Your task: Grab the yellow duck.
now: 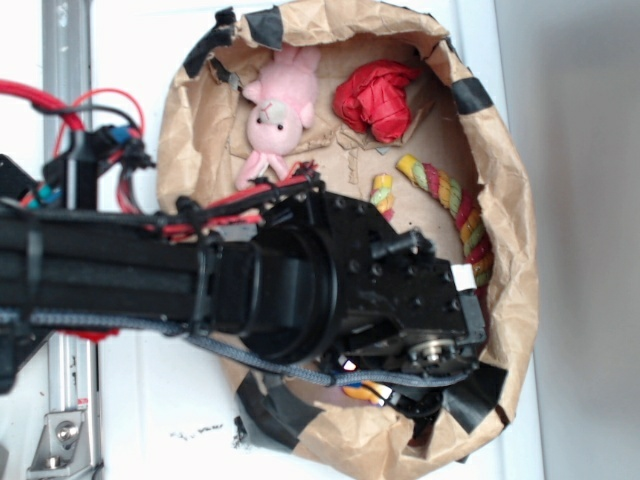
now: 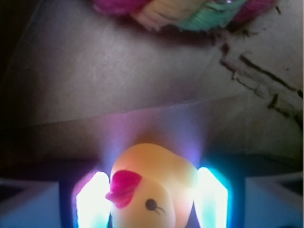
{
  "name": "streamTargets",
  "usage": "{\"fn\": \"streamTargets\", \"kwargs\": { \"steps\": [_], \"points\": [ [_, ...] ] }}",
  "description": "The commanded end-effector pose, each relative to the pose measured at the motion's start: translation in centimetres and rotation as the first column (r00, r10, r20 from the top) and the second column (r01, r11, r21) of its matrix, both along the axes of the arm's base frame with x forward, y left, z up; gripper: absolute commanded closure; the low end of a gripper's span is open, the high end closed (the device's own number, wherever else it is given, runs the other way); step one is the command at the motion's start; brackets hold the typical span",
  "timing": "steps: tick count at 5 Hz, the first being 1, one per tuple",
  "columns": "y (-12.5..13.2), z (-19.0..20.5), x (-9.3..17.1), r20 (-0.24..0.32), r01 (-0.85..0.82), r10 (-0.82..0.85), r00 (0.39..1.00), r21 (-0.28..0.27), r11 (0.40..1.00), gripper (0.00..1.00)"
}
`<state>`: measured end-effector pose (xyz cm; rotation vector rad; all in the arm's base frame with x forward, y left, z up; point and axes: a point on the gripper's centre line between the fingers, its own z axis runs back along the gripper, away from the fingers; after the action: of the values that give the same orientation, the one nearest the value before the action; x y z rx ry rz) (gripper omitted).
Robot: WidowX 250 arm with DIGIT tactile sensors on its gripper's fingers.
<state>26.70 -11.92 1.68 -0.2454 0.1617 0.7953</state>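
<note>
A white table [image 1: 130, 420] holds a brown paper-lined basket [image 1: 515, 300] with a pink plush [image 1: 280, 110], red cloth [image 1: 378, 98] and rope toy [image 1: 455, 205]. Inside it, the gripper [image 2: 151, 199] clamps the yellow duck [image 2: 149, 190] between glowing fingers [image 2: 92, 202].

The yellow duck [image 2: 152, 190] sits between my glowing fingers [image 2: 92, 202], seemingly touching both; beyond the duck lies the rope toy [image 2: 185, 12].

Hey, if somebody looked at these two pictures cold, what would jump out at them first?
In the wrist view, the yellow duck fills the bottom centre, flanked by the gripper's glowing fingers. In the exterior view, the black arm crosses the brown paper bin, where a pink plush lies at the top.
</note>
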Motion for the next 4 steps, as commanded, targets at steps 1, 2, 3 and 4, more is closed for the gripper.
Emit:
{"fn": "streamTargets", "kwargs": {
  "steps": [1, 2, 3, 4],
  "points": [
    [4.7, 7.0, 2.1, 0.325, 0.084, -0.1, 0.941, 0.063, 0.994, 1.0],
    [8.8, 12.3, 3.9, 0.427, 0.174, -0.212, 0.879, 0.127, 0.977, 1.0],
    [10.0, 14.4, 4.5, 0.412, 0.342, -0.386, 0.826, 0.178, 0.923, 1.0],
    [10.4, 15.1, 3.6, 0.396, 0.403, -0.446, 0.802, 0.191, 0.895, 1.0]
  ]
}}
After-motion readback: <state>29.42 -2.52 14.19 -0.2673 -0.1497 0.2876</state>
